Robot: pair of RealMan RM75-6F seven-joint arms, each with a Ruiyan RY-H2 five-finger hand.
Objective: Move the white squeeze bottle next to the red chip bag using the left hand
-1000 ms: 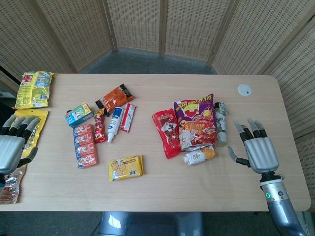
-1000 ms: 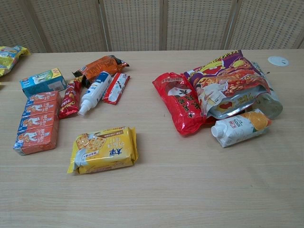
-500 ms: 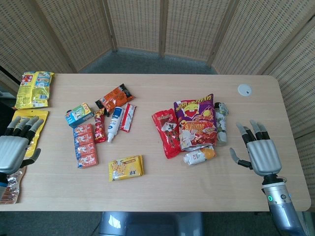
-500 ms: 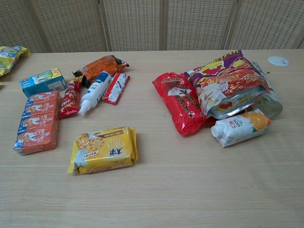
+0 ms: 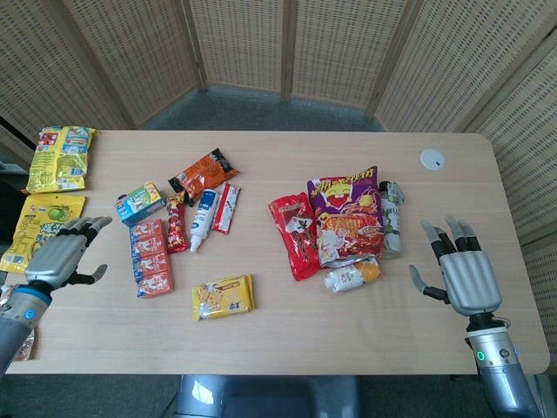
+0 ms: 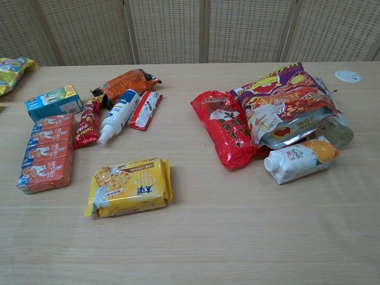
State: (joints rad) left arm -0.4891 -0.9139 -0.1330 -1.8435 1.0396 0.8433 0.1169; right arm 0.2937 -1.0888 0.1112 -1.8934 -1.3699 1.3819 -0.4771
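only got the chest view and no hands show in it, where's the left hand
Observer: The left hand shows in the head view, over the table's left edge, left of the orange juice packs.
Operator: holding anything
Observer: No. Its fingers are spread apart and it holds nothing; the white squeeze bottle lies untouched to its right, beyond the packs.
Operator: and the right hand
Observer: The right hand is over the table's right side, fingers spread, holding nothing, right of the small carton and apart from the red chip bag.
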